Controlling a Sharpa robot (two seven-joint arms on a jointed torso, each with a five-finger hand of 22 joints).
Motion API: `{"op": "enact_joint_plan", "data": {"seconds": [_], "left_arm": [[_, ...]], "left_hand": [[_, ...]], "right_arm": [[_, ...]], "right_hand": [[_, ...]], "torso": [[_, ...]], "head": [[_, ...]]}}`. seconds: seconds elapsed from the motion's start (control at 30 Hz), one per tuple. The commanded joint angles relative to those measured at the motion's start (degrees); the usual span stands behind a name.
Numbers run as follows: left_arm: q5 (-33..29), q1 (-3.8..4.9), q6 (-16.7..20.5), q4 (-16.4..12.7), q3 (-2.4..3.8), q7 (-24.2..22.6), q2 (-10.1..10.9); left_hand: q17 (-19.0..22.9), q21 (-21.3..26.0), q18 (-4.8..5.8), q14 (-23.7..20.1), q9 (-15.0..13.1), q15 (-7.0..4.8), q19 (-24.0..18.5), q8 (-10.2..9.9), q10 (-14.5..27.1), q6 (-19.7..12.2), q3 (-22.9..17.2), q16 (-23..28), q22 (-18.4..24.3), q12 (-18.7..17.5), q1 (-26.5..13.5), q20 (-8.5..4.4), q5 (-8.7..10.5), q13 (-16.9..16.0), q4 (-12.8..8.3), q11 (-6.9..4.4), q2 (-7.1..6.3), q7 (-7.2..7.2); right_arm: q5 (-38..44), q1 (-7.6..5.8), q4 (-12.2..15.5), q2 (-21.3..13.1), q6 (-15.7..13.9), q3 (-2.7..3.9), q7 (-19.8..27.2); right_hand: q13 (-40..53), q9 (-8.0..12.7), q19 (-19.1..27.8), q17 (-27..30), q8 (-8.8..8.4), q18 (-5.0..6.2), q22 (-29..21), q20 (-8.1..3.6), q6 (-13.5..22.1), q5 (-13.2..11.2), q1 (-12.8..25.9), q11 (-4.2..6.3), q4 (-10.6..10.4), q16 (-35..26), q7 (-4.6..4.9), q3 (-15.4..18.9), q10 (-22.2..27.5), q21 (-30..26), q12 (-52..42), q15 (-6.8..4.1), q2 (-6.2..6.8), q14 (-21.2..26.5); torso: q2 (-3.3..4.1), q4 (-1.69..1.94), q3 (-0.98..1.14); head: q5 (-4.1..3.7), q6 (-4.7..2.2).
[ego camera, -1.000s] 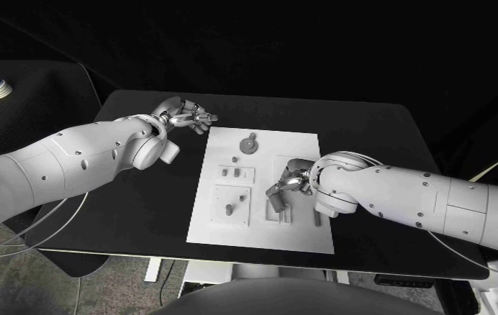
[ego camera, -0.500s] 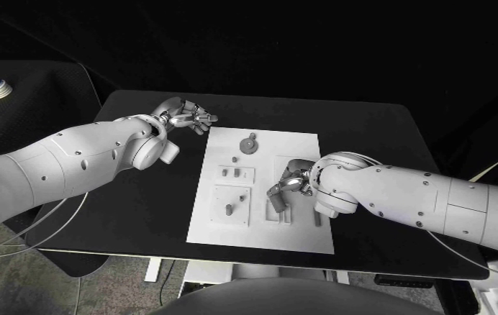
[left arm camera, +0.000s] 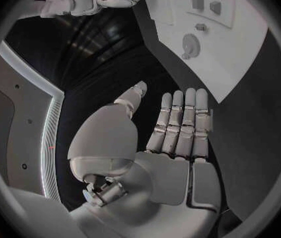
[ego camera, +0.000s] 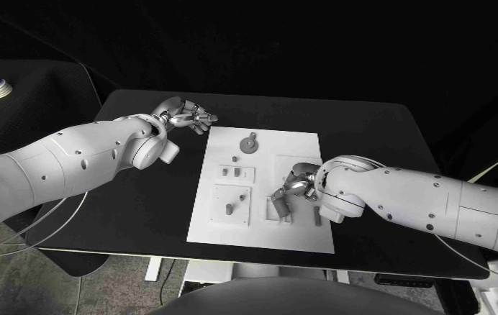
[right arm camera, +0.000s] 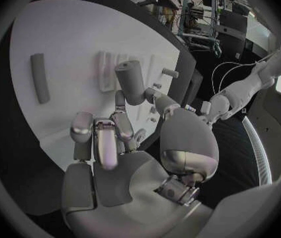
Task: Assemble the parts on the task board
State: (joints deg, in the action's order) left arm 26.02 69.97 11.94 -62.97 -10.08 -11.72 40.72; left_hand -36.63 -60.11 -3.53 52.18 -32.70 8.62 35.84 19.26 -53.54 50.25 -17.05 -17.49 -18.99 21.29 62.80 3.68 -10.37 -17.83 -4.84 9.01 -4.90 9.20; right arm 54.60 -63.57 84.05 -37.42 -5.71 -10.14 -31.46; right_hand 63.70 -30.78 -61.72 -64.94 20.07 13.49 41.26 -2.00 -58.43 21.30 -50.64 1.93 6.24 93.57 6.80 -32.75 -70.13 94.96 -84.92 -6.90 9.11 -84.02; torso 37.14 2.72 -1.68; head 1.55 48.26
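Note:
The white task board (ego camera: 265,185) lies mid-table. My right hand (ego camera: 295,185) hovers over its right side and pinches a grey cylindrical part (right arm camera: 132,82) between thumb and fingers, just above the raised block (ego camera: 282,211) there. A grey bar (ego camera: 317,216) lies flat beside that block. A round grey part (ego camera: 249,143) sits near the board's far edge, and small pegs (ego camera: 232,174) stand on a raised plate at centre left. My left hand (ego camera: 185,117) hangs off the board's far left corner, fingers spread (left arm camera: 180,121), holding nothing.
A second raised plate (ego camera: 230,206) with a short peg sits at the board's near left. Bare black table (ego camera: 145,193) surrounds the board on both sides. The near table edge runs close behind the board's front edge.
My right arm has shifted a little toward the near edge, carrying the hand and its grey part slightly nearer over the right block. The left hand has stayed still.

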Motion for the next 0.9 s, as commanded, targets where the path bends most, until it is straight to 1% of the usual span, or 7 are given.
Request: {"op": "enact_joint_plan", "data": {"seconds": [0.03,0.17,0.43,0.57,0.63,0.77,0.9], "left_arm": [[0.34,0.05,-0.60,-0.13,0.03,-0.13,-0.06],[0.44,0.05,-0.53,-0.14,0.03,-0.12,-0.06],[0.57,0.05,-0.48,-0.18,0.01,-0.03,-0.06],[0.60,0.05,-0.50,-0.24,0.01,0.02,-0.04],[0.63,0.05,-0.46,-0.28,0.01,0.07,-0.02],[0.72,0.06,-0.44,-0.29,0.01,0.09,0.03],[0.72,0.06,-0.46,-0.30,0.01,0.12,0.05]], "left_hand": [[0.09,0.23,-0.75,-0.37,0.07,0.15,-0.43,-0.12,0.42,-0.21,0.14,0.32,0.09,-0.33,-0.36,-0.08,-0.17,0.03,0.35,0.14,0.07,-0.10],[0.09,0.23,-0.74,-0.37,0.07,0.15,-0.44,-0.12,0.44,-0.22,0.15,0.32,0.09,-0.35,-0.38,-0.08,-0.16,0.03,0.36,0.14,0.06,-0.10],[0.10,0.25,-0.73,-0.39,0.08,0.15,-0.46,-0.14,0.49,-0.24,0.17,0.34,0.10,-0.40,-0.41,-0.08,-0.16,0.04,0.37,0.15,0.05,-0.10],[0.11,0.25,-0.73,-0.39,0.08,0.15,-0.47,-0.14,0.50,-0.24,0.18,0.34,0.10,-0.42,-0.42,-0.07,-0.16,0.04,0.38,0.15,0.05,-0.10],[0.11,0.25,-0.73,-0.40,0.08,0.16,-0.48,-0.14,0.51,-0.24,0.18,0.34,0.10,-0.43,-0.43,-0.07,-0.16,0.05,0.38,0.15,0.04,-0.10],[0.11,0.26,-0.72,-0.40,0.08,0.16,-0.49,-0.15,0.54,-0.25,0.19,0.35,0.10,-0.45,-0.45,-0.07,-0.16,0.05,0.39,0.16,0.03,-0.10],[0.12,0.27,-0.72,-0.41,0.08,0.16,-0.50,-0.15,0.56,-0.26,0.20,0.35,0.10,-0.47,-0.46,-0.07,-0.16,0.05,0.40,0.16,0.03,-0.10]], "right_arm": [[-3.72,-0.09,0.62,-0.49,0.98,-0.07,-1.58],[-5.40,-0.15,1.01,-0.69,0.78,-0.08,-1.93],[-8.06,-0.17,0.42,-0.20,-0.12,-0.09,-2.45],[-9.00,-0.19,0.25,0.09,-0.67,-0.09,-2.59],[-8.99,-0.19,-0.05,0.29,-0.72,-0.09,-2.61],[-8.92,-0.20,-0.46,0.63,-0.82,-0.09,-2.67],[-8.86,-0.20,-0.99,0.99,-1.13,-0.09,-2.68]], "right_hand": [[0.06,-0.18,0.39,-0.05,0.46,1.51,0.06,-0.02,-1.54,0.27,-5.07,0.18,1.60,0.22,1.37,-1.98,-0.06,6.81,-0.05,-0.35,-4.70,-3.88],[0.06,-0.21,0.38,-0.06,0.53,1.51,0.07,0.00,-1.66,0.42,-4.93,0.17,1.49,0.23,1.37,-1.91,-0.08,6.82,-0.05,-0.35,-4.69,-3.89],[0.08,-0.31,0.31,-0.18,0.72,1.51,0.13,0.11,-2.04,0.57,-4.18,0.12,1.12,0.30,1.33,-1.47,-0.14,6.88,-0.04,-0.32,-4.59,-3.97],[0.09,-0.39,0.15,-0.18,0.85,1.51,0.22,0.28,-2.36,-0.59,-2.57,0.04,0.59,0.33,1.29,-0.56,-0.29,6.94,0.01,-0.30,-4.46,-4.03],[0.09,-0.40,0.04,-0.18,0.81,1.51,0.26,0.37,-2.42,-2.63,-1.36,0.03,0.41,0.33,1.25,0.04,-0.39,6.90,0.09,-0.30,-4.37,-4.08],[0.08,-0.39,0.01,-0.04,0.77,1.51,0.26,0.43,-2.44,-3.40,-0.54,0.01,0.12,0.26,1.27,0.33,-0.41,6.85,0.15,-0.29,-4.32,-4.03],[0.05,-0.35,-0.01,0.16,0.70,1.51,0.24,0.50,-2.43,-3.87,0.67,-0.01,-0.39,0.14,1.28,0.66,-0.42,6.75,0.25,-0.28,-4.28,-3.93]], "torso": [[-0.01,-0.05,-0.02],[-0.03,-0.05,-0.03],[-0.01,-0.03,-0.04],[0.00,-0.03,-0.10],[0.00,-0.02,-0.12],[-0.03,0.03,-0.13],[0.00,0.01,-0.09]], "head": [[-0.02,0.06],[-0.03,-0.03],[-0.12,-0.05],[-0.16,-0.01],[-0.18,0.00],[-0.17,0.04],[-0.15,0.10]]}}
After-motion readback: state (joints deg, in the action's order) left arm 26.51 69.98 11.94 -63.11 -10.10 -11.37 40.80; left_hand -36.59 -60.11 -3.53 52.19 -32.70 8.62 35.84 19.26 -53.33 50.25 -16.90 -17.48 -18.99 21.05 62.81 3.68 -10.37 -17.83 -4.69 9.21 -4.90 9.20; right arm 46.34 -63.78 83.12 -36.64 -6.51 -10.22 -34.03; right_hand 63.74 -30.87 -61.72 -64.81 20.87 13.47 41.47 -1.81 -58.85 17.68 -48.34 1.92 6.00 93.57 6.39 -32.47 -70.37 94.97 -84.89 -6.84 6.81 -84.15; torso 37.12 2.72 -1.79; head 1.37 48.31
